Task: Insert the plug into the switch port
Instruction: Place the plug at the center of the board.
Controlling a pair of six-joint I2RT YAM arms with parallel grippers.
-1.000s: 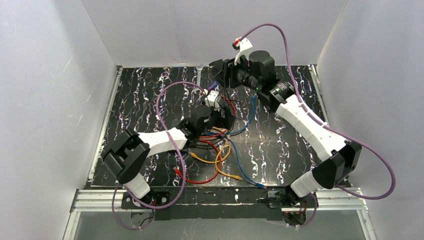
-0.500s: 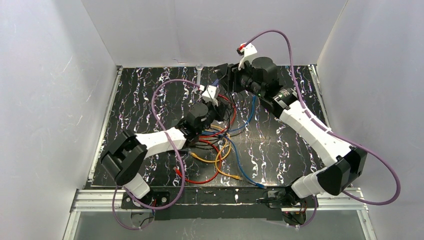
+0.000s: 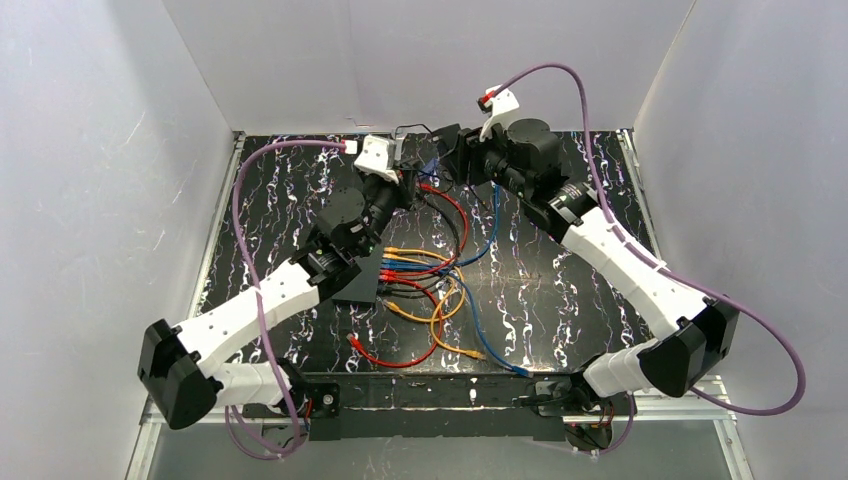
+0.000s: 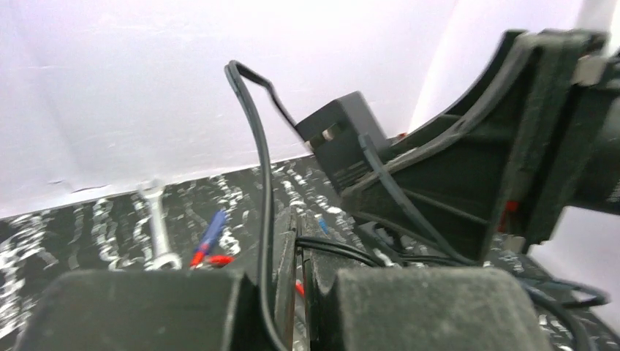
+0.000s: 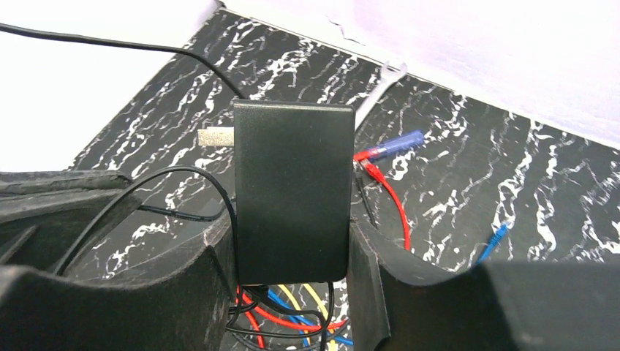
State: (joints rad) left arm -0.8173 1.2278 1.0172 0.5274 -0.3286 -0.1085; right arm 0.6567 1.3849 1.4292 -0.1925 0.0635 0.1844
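My right gripper (image 5: pixel 292 241) is shut on the power adapter, a flat matte-black box held upright above the back of the mat. In the top view it (image 3: pixel 445 150) sits at the back centre. Short silver prongs stick out at the power adapter's left edge. A thin black cable (image 4: pixel 257 146) loops from the power adapter down into my left gripper (image 4: pixel 300 245), which is shut on it just left of the right gripper (image 3: pixel 450 160). The switch's sockets are hidden.
The switch, a plain black slab (image 3: pixel 360 278), lies on the marbled mat by the left forearm. Red, orange, blue and black cables (image 3: pixel 432 300) tangle mid-mat. A wrench (image 5: pixel 380 80) and a blue-and-red connector (image 5: pixel 395 142) lie near the back wall. White walls close three sides.
My left gripper shut and the left arm stretched from mid-mat toward the back left, uncovering the black slab. The right gripper with the power adapter barely moved.
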